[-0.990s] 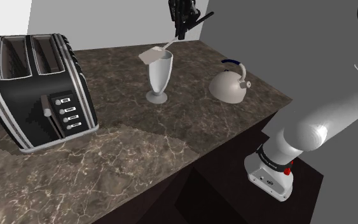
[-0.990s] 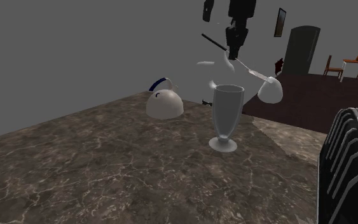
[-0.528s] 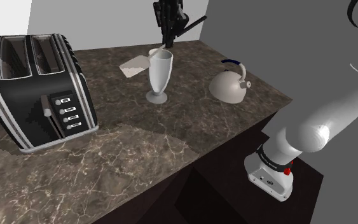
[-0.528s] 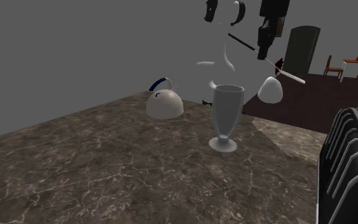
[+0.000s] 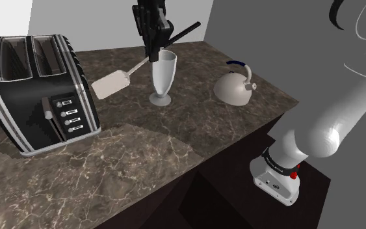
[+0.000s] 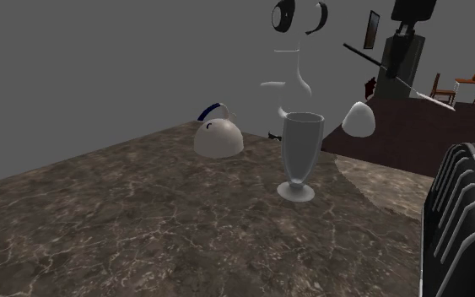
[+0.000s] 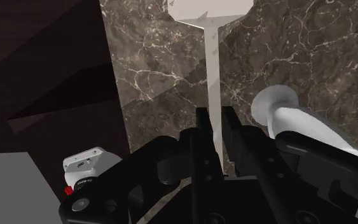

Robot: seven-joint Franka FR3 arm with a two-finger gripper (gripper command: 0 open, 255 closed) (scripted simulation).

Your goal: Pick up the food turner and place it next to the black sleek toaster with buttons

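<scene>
Dark marbled surface (image 5: 194, 133) carries a black toaster (image 5: 41, 91), a tall glass (image 5: 162, 77) and a kettle (image 5: 236, 90). The hand (image 5: 153, 53), fingers clamped on the turner (image 5: 112, 84) by its handle, has swung past the glass toward the toaster. The blade now hangs in the air between them, so lowering and release probably remain.

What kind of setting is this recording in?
Probably a home kitchen: a dark marbled countertop carrying a black toaster with buttons, a domed kettle and a tall glass.
</scene>
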